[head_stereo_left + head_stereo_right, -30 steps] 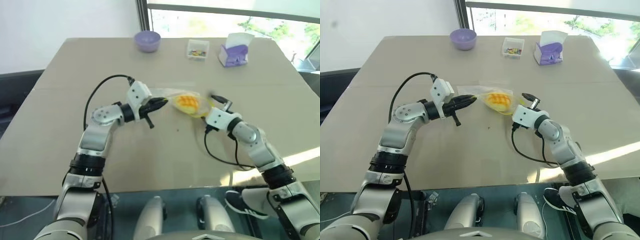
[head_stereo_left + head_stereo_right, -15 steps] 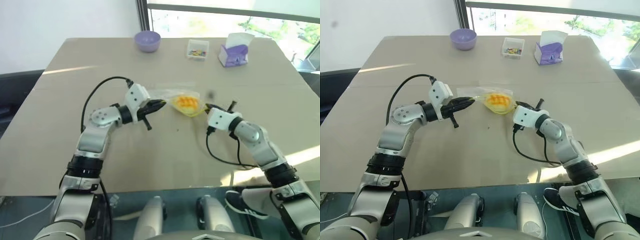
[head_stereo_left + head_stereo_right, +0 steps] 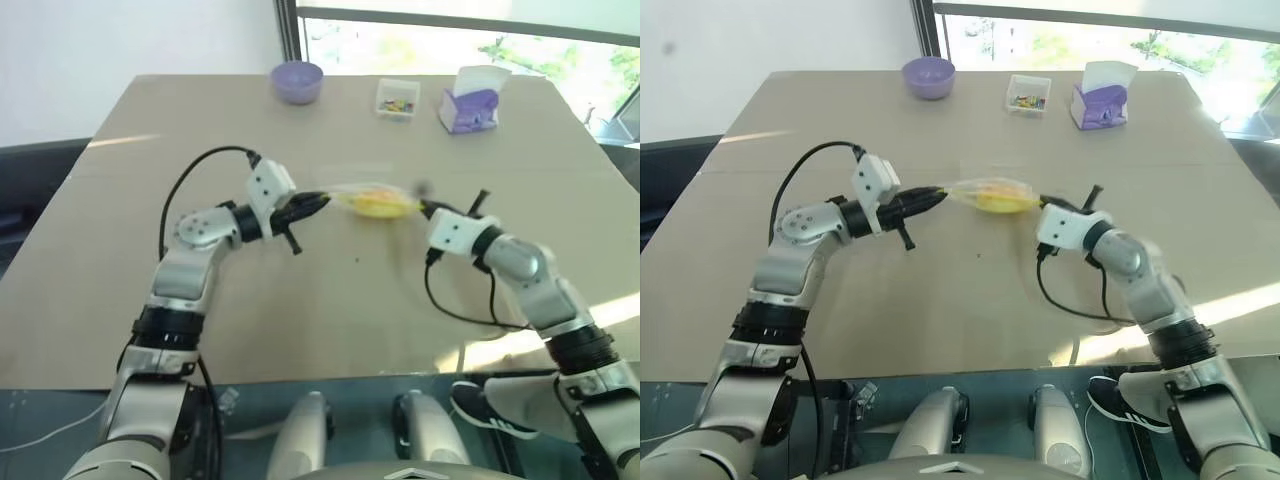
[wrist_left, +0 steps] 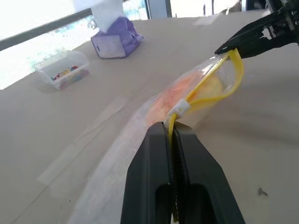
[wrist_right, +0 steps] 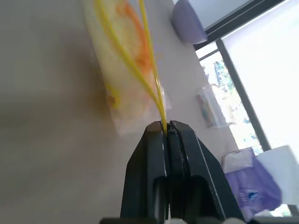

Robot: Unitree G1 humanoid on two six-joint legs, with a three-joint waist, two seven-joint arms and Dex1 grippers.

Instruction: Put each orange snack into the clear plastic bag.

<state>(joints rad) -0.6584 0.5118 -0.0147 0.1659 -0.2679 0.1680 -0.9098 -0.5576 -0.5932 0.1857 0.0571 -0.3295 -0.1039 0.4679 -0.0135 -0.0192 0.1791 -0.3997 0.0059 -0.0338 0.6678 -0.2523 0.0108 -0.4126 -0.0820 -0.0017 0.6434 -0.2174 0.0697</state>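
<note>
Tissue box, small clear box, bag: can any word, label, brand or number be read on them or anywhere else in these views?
None can be read.
Purple tissue box: a small dark mark shows low on its side in the right wrist view, too blurred to read.
Small clear box: coloured bits inside, no lettering visible.
Bag: clear film and a yellow strip, no print visible.

The orange snack (image 3: 997, 201) reads only as a smeared yellow-orange blur inside the clear plastic bag (image 3: 352, 192), its criss-cross pattern lost, and the bag's see-through outline melts into the surface (image 3: 150, 140). At about one o'clock from the bag, the coloured bits in the small clear box (image 3: 1026, 93) are too tiny to identify. In the right wrist view the purple bowl (image 5: 187, 21) is cut off by the picture's edge.
</note>
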